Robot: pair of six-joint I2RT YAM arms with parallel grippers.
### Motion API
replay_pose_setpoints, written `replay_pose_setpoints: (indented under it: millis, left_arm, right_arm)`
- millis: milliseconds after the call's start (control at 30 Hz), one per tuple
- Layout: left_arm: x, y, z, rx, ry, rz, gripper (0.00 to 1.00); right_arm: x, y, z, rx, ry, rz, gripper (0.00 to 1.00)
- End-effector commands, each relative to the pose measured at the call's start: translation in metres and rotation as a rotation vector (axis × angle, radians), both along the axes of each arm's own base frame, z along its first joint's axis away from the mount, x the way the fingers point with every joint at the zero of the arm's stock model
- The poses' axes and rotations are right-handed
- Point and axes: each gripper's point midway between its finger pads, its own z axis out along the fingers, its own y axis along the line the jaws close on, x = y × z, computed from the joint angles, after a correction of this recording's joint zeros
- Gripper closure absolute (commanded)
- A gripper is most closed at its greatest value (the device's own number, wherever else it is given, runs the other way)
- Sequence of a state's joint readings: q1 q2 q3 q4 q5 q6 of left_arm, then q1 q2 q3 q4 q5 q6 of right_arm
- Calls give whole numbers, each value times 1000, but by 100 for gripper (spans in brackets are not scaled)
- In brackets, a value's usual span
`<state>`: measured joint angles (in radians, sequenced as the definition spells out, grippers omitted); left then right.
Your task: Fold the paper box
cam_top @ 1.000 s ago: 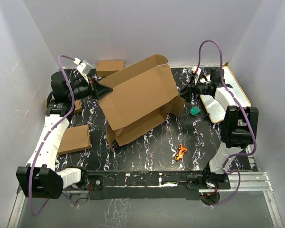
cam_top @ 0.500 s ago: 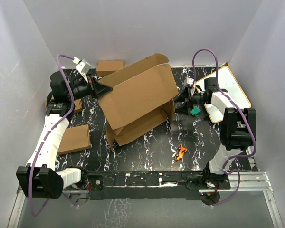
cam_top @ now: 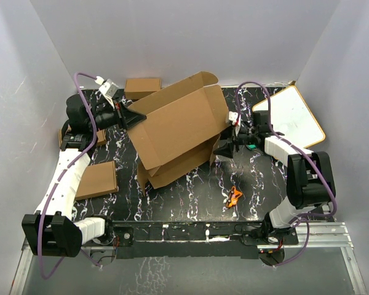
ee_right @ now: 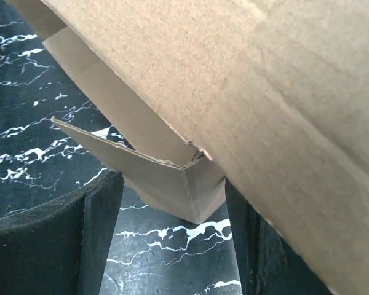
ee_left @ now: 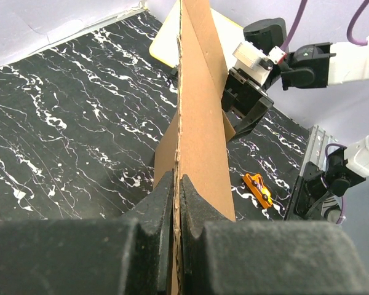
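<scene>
Half done maybe: my left pincer [ee_left: 176, 184] pinches the paper box [cam_top: 178, 132] edge, right pincer [ee_right: 172, 215] gapes around a corner flap [ee_right: 166, 178], plenty left unfolded.

Black marbled table [cam_top: 190, 196] — paper box [cam_top: 178, 123] rests on it; orange object [cam_top: 234, 197] nearby; small cardboard box [cam_top: 96, 179] at left.

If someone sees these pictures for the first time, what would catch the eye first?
The big brown paper box, half folded, stands tilted at the middle of the black marbled table. The left gripper is shut on its left edge, while the right gripper is open around a lower corner flap on its right side.
</scene>
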<state>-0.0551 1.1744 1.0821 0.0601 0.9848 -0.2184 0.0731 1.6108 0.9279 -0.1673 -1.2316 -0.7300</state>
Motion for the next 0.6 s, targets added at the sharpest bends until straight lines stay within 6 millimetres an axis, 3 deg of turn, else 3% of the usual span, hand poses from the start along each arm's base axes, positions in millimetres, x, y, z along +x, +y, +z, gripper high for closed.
replay_pose_setpoints:
  millis: [0, 233, 567]
  left_arm:
    - [-8, -1, 9, -14, -42, -28, 100]
    - [-8, -1, 8, -15, -37, -27, 100]
    - [-8, -2, 5, -13, -22, -27, 100]
  right_arm:
    - [20, 14, 35, 33, -225, -42, 29]
    - [28, 17, 33, 31, -224, -106, 42]
    - [37, 20, 36, 73, -228, -219, 48]
